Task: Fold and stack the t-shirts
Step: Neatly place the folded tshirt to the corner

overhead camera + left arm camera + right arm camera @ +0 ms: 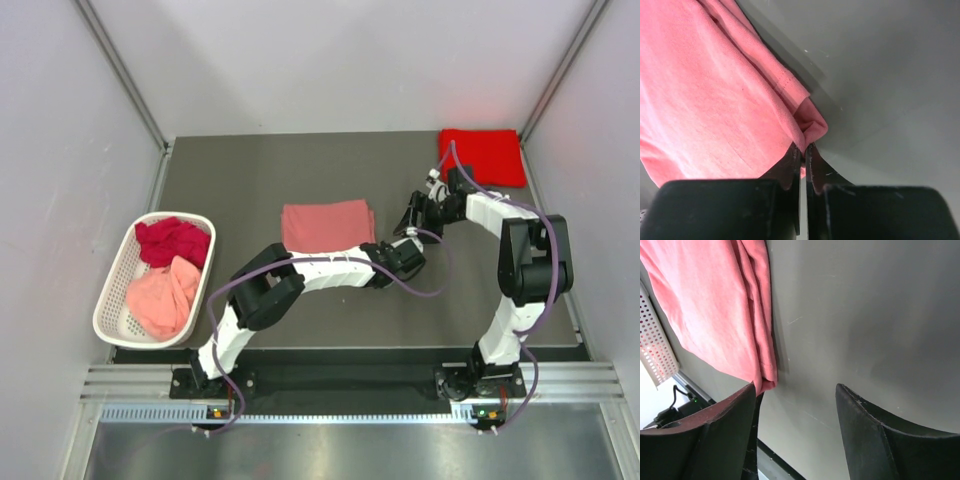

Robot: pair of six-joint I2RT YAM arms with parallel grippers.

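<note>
salmon shirt (325, 225): folded flat at mid desk (240, 180), long axis left-right
left gripper (803, 150): pinched narrow on its near-right corner
right gripper (795, 390): wide, shirt edge beside one finger

Four t-shirts (327, 226) (482, 155) (172, 240) (163, 300) (two folded, two crumpled), one basket (112, 290), two arms (320, 270) (520, 260).

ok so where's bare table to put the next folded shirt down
Bare table lies between the basket and the salmon shirt, and along the far edge between that shirt and the red shirt. It is crowded just right of the salmon shirt: the left fingers pinch its corner, the right fingers hang open beside.
</note>
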